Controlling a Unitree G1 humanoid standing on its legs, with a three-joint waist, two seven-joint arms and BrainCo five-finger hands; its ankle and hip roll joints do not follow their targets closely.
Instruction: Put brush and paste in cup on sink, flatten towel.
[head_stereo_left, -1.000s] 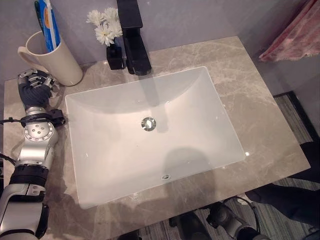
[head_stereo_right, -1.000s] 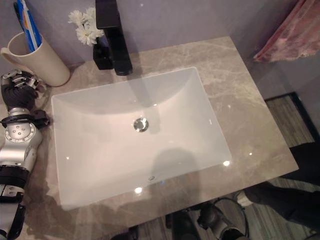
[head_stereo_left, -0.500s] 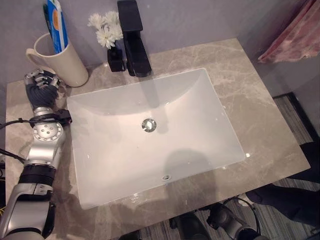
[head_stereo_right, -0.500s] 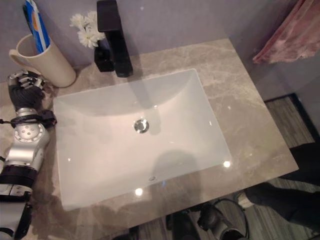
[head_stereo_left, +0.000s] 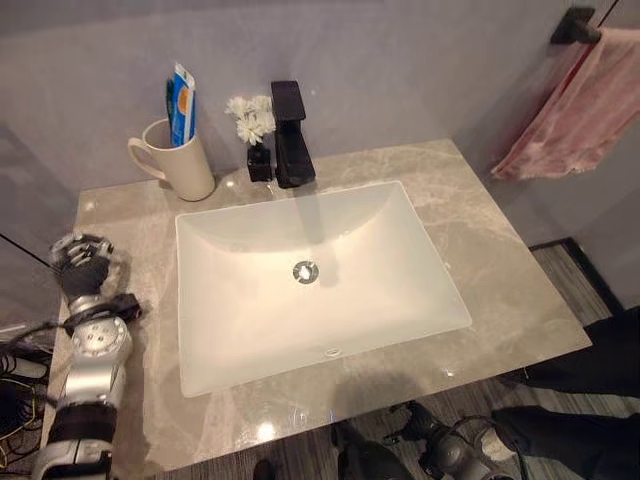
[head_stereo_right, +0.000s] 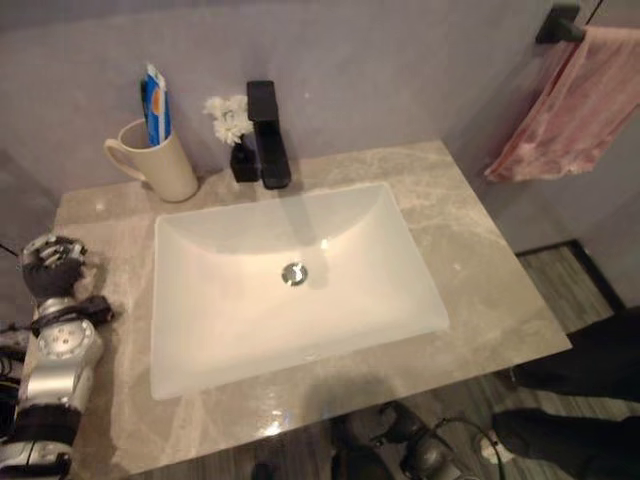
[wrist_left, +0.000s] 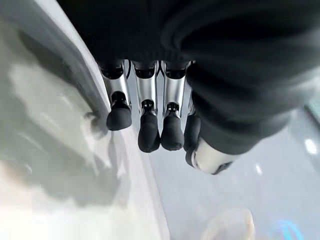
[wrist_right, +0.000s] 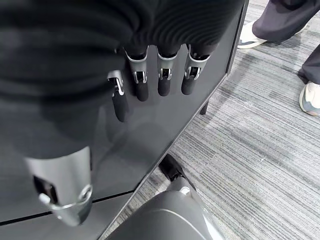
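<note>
A grey wall backs a marble-patterned worktop (head_stereo_left: 500, 250) with a white rectangular sink (head_stereo_left: 310, 285) set into it.

At the far left, the left robot hand (head_stereo_left: 80, 265) sits over the worktop's left edge, beside the sink's left rim and apart from it. Its fingers (wrist_left: 149, 131) are curled in toward the palm and hold nothing.

Beyond that robot hand, toward the wall and a little to its right, a cream cup (head_stereo_left: 183, 165) with a handle stands upright on the worktop at the sink's back left corner, well apart from the robot hand. The blue and white tube of paste (head_stereo_left: 181, 104) stands upright in the cup, its top well above the rim. A thin dark handle next to the tube may be the brush; I cannot tell for sure.

Further right along the wall, a small dark vase of white flowers (head_stereo_left: 251, 122) stands just beside a black tap (head_stereo_left: 291, 135), whose spout reaches over the back of the sink. A round metal drain (head_stereo_left: 305, 271) sits in the middle of the sink.

At the far right, well away from the left robot hand, a pink towel (head_stereo_left: 570, 105) hangs bunched and slanted from a dark wall bar (head_stereo_left: 577, 22).

The right robot hand (wrist_right: 150, 80) hangs low beside a dark cabinet panel (wrist_right: 165, 130), above grey striped carpet (wrist_right: 260, 150); its fingers are loosely bent and empty. A person's shoes (wrist_right: 310, 97) show on the carpet.
</note>
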